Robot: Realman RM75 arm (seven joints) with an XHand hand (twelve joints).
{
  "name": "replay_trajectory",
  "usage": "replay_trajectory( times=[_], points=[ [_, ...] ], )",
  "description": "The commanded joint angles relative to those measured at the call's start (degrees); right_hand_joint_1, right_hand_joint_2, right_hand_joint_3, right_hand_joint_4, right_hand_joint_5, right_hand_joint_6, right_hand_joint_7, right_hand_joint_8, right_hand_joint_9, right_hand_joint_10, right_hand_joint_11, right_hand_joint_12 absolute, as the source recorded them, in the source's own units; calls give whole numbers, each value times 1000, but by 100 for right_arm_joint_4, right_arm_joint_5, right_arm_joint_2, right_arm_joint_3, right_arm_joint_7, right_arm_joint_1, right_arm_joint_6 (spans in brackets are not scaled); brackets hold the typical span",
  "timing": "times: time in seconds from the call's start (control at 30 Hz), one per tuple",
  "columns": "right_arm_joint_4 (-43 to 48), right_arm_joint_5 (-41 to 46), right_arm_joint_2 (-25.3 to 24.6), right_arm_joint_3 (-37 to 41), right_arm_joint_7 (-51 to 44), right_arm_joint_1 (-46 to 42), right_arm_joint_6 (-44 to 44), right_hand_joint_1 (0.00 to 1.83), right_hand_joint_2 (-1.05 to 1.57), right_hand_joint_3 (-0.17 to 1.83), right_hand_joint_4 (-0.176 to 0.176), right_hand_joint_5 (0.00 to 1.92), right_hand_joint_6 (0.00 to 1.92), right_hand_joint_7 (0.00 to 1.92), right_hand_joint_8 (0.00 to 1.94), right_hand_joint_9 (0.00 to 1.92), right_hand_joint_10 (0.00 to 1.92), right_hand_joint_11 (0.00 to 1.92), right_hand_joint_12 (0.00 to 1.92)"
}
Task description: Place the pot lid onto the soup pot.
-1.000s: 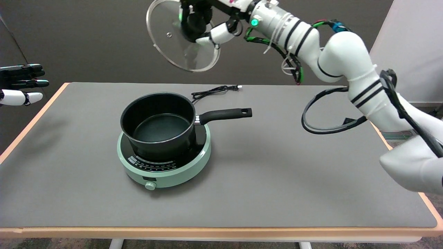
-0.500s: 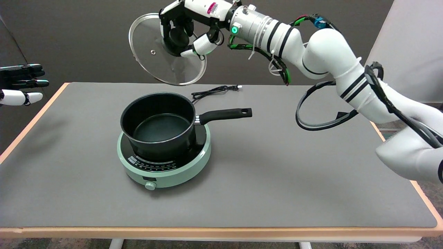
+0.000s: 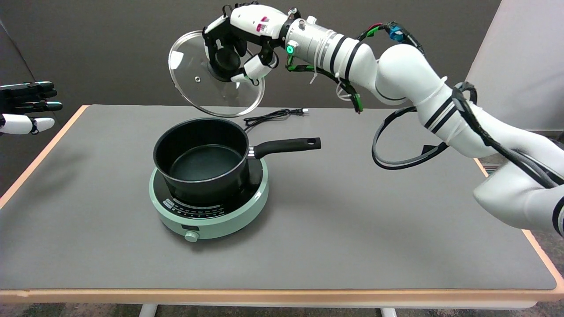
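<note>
A round glass pot lid (image 3: 198,86) with a metal rim hangs tilted in the air, just above and behind the far rim of the soup pot. My right hand (image 3: 235,46) grips the lid by its black knob, fingers wrapped around it. The black soup pot (image 3: 201,159) stands open and empty on a mint-green induction cooker (image 3: 209,206), its long black handle (image 3: 286,145) pointing right. The lid's lower edge sits a short way above the pot's far rim without touching it.
A black power cord (image 3: 273,116) with a plug lies on the grey table (image 3: 352,220) behind the pot. The idle left hand (image 3: 26,107) hangs still at the left edge. The right arm's cables loop down over the table's right side.
My right hand has carried the lid down and to the left, from high above the table's back toward the pot. The lid is lower and less steeply tilted.
</note>
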Motion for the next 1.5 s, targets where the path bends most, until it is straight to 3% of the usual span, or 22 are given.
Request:
replay_trajectory(
  times=[0.03, 0.17, 0.3, 0.67, 0.93, 1.5],
  points=[
    [-333, -376, -318, -247, 73, 50, 130, 1351, 948, 431, 176, 725, 1017, 878, 1264, 823, 1418, 702, 1222],
    [-479, -359, -438, -180, 65, 118, -139, 1351, 948, 432, 176, 726, 1018, 879, 1264, 823, 1418, 702, 1223],
    [-841, -500, -585, -31, 114, 445, -1034, 1352, 945, 431, 176, 731, 1010, 885, 1254, 827, 1405, 702, 1225],
    [-1336, -1302, -949, -64, 1555, 1204, -2880, 1353, 939, 441, 176, 736, 978, 887, 1254, 838, 1433, 707, 1281],
    [-1464, -2344, -1129, 7, 2380, 1546, -3523, 1352, 937, 452, 176, 707, 1016, 883, 1264, 827, 1505, 693, 1340],
    [-2284, -3150, -1746, 177, 2446, 1754, -4259, 1341, 969, 443, 176, 690, 1038, 833, 1341, 798, 1555, 654, 1401]
  ],
)
